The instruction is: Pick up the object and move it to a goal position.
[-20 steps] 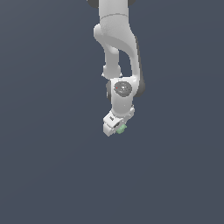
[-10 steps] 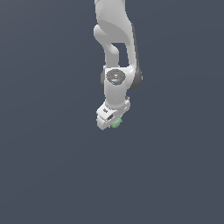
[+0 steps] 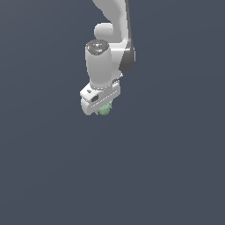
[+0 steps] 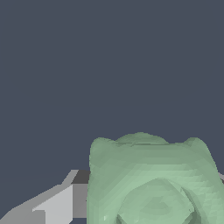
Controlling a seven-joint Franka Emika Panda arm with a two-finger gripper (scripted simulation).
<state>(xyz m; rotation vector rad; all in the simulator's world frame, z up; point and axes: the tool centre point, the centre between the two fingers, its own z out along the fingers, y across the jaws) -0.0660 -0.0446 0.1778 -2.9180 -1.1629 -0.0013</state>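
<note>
**Lumpy load riding at the fingertips, nothing showing under it**

You are carrying the object clamped in the gripper, and up close the wrist view is showing the pale green blob filling the space in front of the camera, with one grey finger pressing against its side. The far finger is barely peeking out behind the object, so you are trusting a grip you can only half see. The knobbly surface is giving the pads uneven contact, and a sharp swing or hard stop could roll the blob out from between them. No goal marker is appearing in either view, so you are also risking a release in the wrong spot.

Further back, the exterior view is showing the object as a small green patch poking out just below the gripper. Above the object the hand is hanging downward, slightly tilted, the wrist sitting directly over it and the white arm rising out of frame
</note>
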